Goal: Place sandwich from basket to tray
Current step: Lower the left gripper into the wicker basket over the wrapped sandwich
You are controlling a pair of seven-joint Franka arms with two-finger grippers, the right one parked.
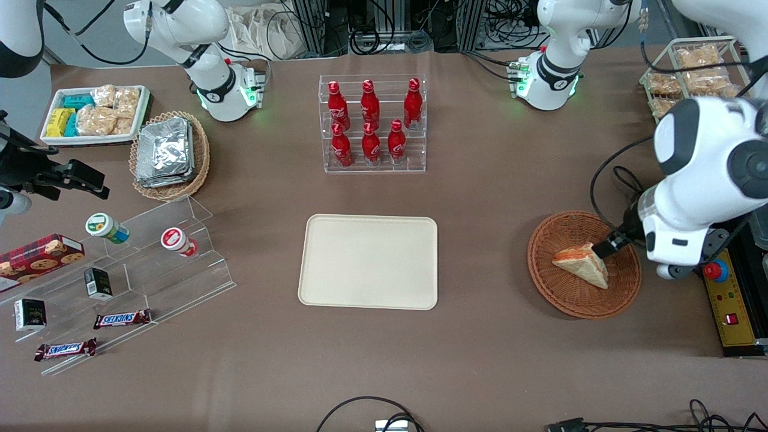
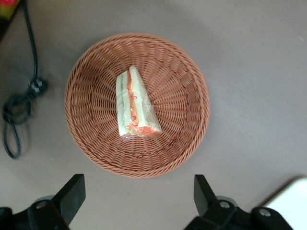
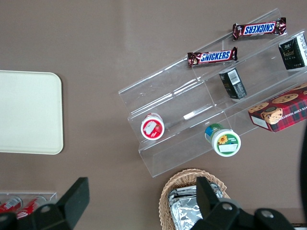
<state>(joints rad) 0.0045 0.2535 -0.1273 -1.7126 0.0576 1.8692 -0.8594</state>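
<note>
Black fingers of the hand stand wide apart, holding nothing, poised above the basket rim. Below it the sandwich lies in the basket's middle, its long axis running away from the hand. On the brown bench, the tray lies bare, well apart toward the parked arm's end.

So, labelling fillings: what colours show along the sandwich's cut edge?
Orange-red with thin green, between pale bread, on the sandwich; clearest in the left wrist view.
</note>
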